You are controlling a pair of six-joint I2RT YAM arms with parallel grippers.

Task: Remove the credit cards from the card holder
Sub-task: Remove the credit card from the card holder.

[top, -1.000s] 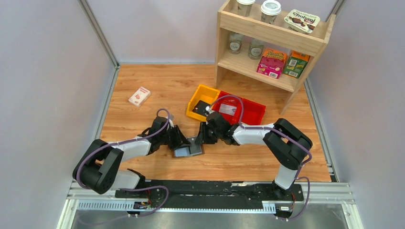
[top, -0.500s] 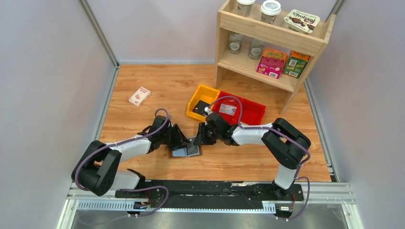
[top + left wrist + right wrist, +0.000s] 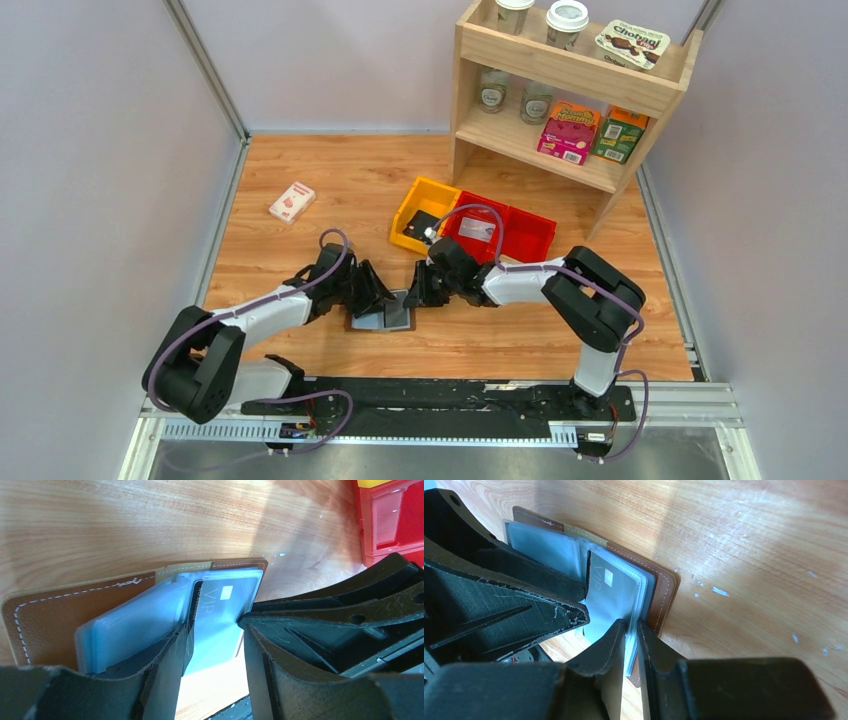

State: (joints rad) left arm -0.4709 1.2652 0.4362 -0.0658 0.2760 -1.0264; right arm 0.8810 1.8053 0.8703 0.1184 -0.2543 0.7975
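The card holder [image 3: 380,316] lies open on the table, brown cover down and grey-blue sleeves up. A grey card marked VIP [image 3: 220,607] sits in its right sleeve and also shows in the right wrist view [image 3: 611,587]. My left gripper [image 3: 212,640] is open; one finger rests on the left sleeve panel [image 3: 130,625] and the card's near end lies between the jaws. My right gripper [image 3: 631,632] is shut on the edge of the right sleeve. In the top view the left gripper [image 3: 372,296] and right gripper [image 3: 412,294] meet over the holder.
A yellow bin [image 3: 408,214] and red bins [image 3: 528,238] stand just behind the grippers; one red bin holds a card [image 3: 478,230]. A white-and-red small box [image 3: 291,202] lies at far left. A wooden shelf [image 3: 520,135] with goods stands at the back right.
Both grippers have shifted slightly left. The card holder has slid a little to the left.
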